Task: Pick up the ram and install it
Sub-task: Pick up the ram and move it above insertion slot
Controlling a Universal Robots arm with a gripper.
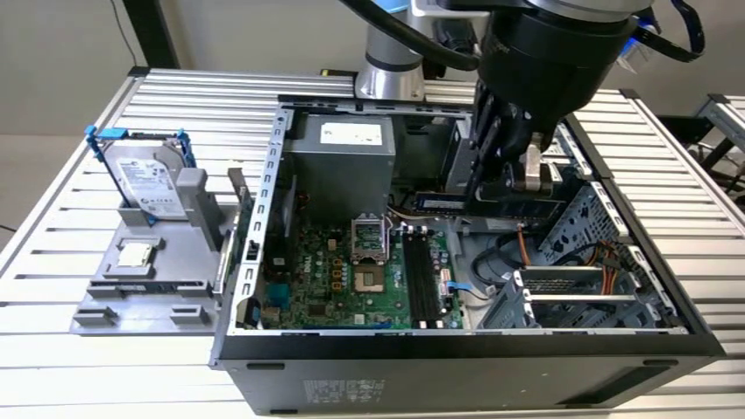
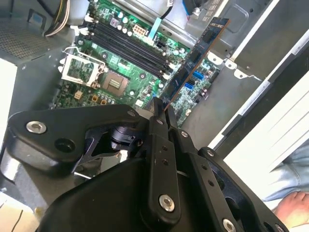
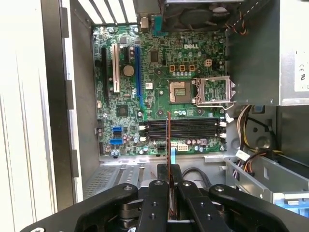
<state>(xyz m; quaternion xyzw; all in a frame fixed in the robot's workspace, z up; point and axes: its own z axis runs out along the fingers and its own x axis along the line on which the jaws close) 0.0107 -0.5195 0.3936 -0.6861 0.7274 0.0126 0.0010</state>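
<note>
My gripper [image 2: 160, 112] is clamped on the ram [image 2: 198, 52], above the motherboard's [image 3: 155, 99] black slots [image 3: 184, 128]; pickup done, seating left.

You cannot see the held end of the ram [image 2: 195, 58] inside the gripper [image 2: 161, 108]; 1 hand [image 2: 295, 209] is cut off by the second wrist view's edge.

A silver ribbed metal table [image 1: 82, 367] spans the scene. Pale grey floor [image 1: 30, 166] shows at the exterior view's left.
</note>
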